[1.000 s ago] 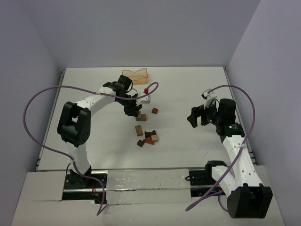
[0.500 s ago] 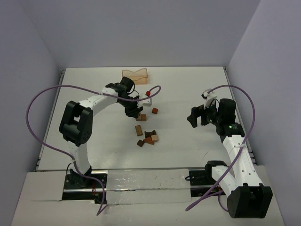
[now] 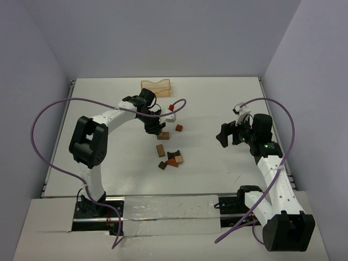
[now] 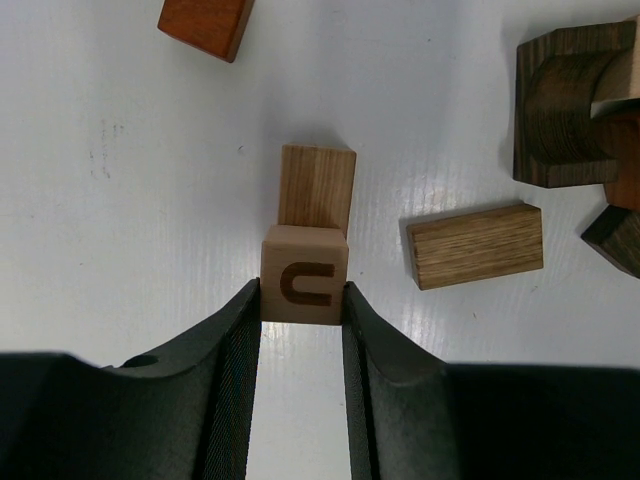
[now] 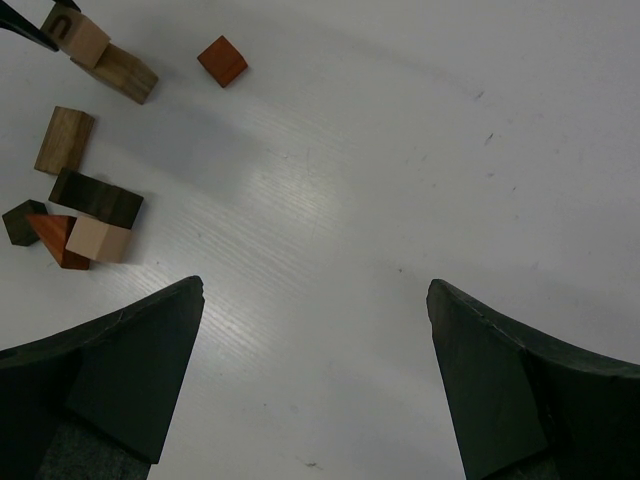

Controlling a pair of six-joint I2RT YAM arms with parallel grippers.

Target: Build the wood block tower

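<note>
Left wrist shows my left tool [image 4: 303, 297] clamped on the lettered cube [image 4: 305, 283], barely moved this past second, against the tan cuboid [image 4: 317, 187]; placement pending. Right tool [image 5: 315, 290] gapes wide, empty.

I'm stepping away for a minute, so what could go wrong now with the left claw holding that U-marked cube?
1. The left claw pinches the U-marked cube only at its fingertips, so the cube might twist or slip out.
2. The tan block lies right under the cube, so setting the cube down or opening the claw could shove that block aside.
</note>
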